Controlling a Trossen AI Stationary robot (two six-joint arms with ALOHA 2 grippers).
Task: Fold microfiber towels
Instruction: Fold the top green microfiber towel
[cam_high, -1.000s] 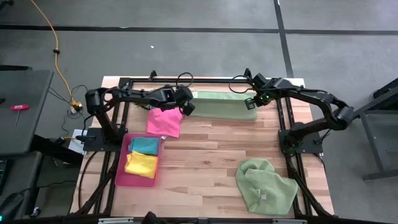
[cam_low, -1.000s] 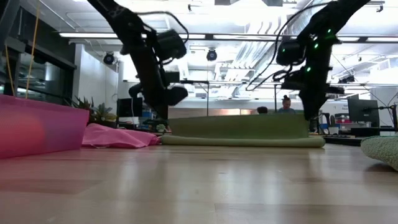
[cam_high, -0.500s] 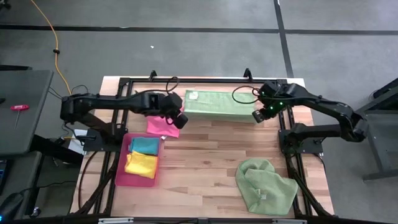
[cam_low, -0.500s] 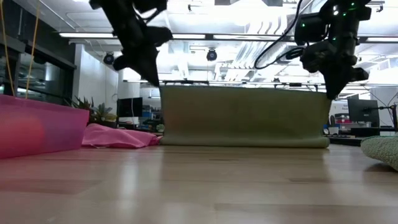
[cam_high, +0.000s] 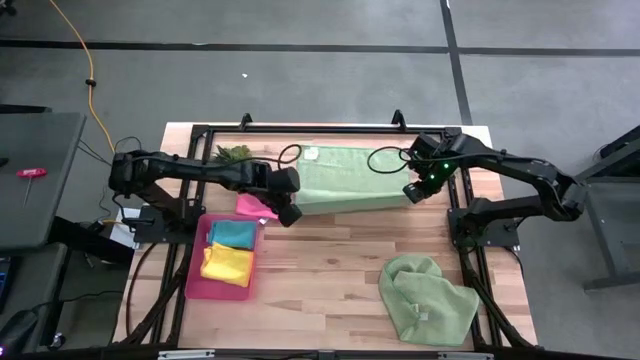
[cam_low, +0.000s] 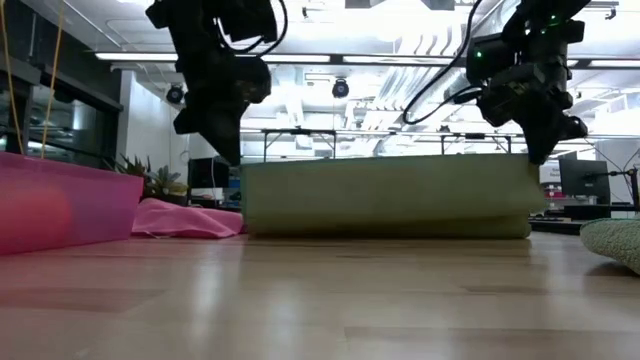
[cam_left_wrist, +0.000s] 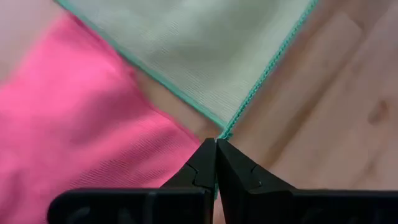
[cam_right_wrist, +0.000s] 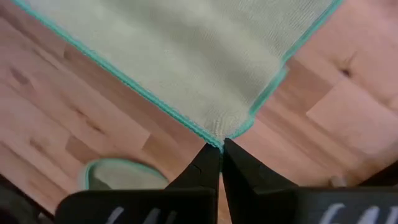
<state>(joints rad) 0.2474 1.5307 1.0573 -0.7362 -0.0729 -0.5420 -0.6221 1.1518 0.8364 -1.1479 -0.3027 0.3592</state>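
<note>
The pale green towel (cam_high: 345, 182) was held above the far middle of the surface (cam_high: 330, 260), one corner pinched in the clenched left end effector (cam_left_wrist: 216, 142), another in the right end effector (cam_right_wrist: 221, 146). A thin corner grip (only the hem) could slip, spoiling the fold.

A grey floor (cam_high: 300, 70) crossed by dark seams surrounded the wooden table (cam_high: 330, 260). Beyond the table's far edge, long ceiling lights (cam_low: 360, 58) lit an open room with desks and monitors (cam_low: 583, 178).
</note>
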